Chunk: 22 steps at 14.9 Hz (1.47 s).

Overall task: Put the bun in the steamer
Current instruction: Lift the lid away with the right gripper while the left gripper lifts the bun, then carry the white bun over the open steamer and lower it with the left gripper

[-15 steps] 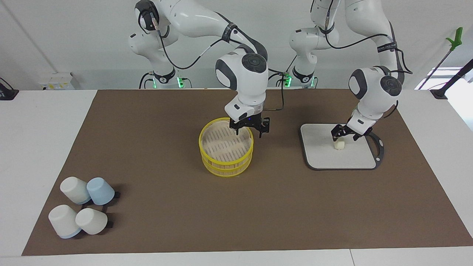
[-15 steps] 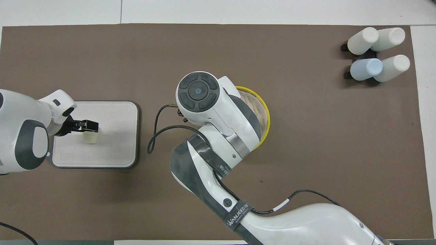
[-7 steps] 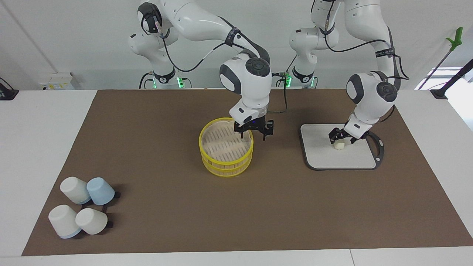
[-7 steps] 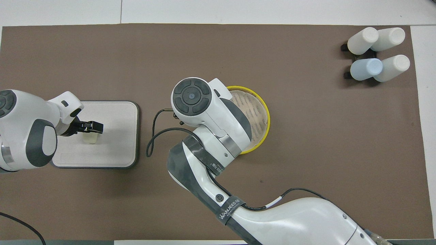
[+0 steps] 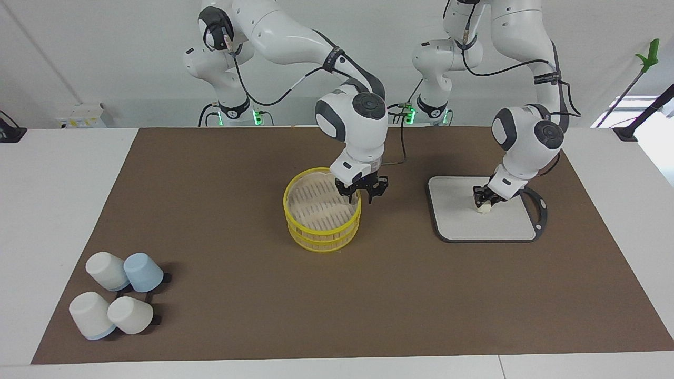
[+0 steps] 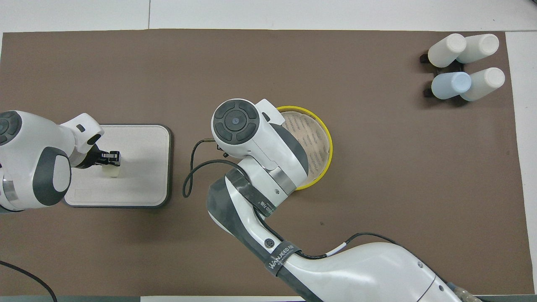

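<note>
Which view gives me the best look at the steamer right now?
The facing view: the steamer shows both stacked tiers, with the right pincer at its rim. In the overhead view the right arm covers part of the steamer.

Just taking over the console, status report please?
Left gripper down on bun, on white board. Right gripper at rim of steamer, which sits empty. Cups well aside.

"WANJEED" on right arm's strap (image 6: 282,260)
</note>
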Available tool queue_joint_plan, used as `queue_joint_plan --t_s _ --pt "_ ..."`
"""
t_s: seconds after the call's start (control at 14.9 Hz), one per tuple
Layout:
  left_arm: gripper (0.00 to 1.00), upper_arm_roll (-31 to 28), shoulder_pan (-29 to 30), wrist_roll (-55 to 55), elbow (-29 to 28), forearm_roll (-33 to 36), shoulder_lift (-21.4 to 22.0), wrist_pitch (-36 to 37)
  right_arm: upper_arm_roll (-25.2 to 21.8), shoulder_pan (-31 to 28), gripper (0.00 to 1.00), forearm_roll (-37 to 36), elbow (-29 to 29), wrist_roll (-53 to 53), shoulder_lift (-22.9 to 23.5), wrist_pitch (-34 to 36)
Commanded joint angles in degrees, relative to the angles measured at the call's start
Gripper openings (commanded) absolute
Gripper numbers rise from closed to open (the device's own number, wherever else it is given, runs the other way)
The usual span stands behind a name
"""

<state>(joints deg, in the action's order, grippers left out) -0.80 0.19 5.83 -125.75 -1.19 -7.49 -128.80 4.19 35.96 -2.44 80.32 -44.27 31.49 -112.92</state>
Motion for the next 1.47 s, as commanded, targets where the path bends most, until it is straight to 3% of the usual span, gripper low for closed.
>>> queue_joint_plan --t_s 0.0,0.27,0.47,0.8,1.07,1.27,1.41 --pt "0.33 -0.5 -0.7 0.2 -0.1 0.8 0.4 0.6 -0.2 1.0 0.0 -1.3 0.7 0.4 -0.7 0.2" --pt "0.33 -0.3 -2.3 -4.2 17.3 0.1 -4.4 16.7 -0.2 -0.4 0.0 -2.1 -2.4 0.9 -1.3 4.7" --pt "0.33 -0.3 -6.7 -13.1 25.2 -2.3 -5.4 23.8 -0.1 -4.3 0.0 -1.5 -2.9 5.0 -3.9 6.4" --pt "0.34 -0.3 -17.7 -29.3 37.7 -5.6 -10.3 30.9 -0.2 -18.3 0.0 -1.1 -2.8 27.2 -10.5 10.5" --pt "0.34 -0.2 -27.8 -42.8 42.7 -7.0 -14.0 28.8 -0.1 -30.5 0.0 1.5 -2.8 41.0 -11.3 12.5" --pt "0.35 -0.2 -35.0 -53.4 51.0 -6.8 -23.0 27.4 -0.3 -35.3 0.0 2.5 -2.7 44.9 -11.4 13.0" --pt "0.35 0.0 -37.8 -56.4 51.5 -6.9 -25.1 23.7 -0.2 -38.1 0.0 2.5 -1.9 45.2 -11.7 13.1"
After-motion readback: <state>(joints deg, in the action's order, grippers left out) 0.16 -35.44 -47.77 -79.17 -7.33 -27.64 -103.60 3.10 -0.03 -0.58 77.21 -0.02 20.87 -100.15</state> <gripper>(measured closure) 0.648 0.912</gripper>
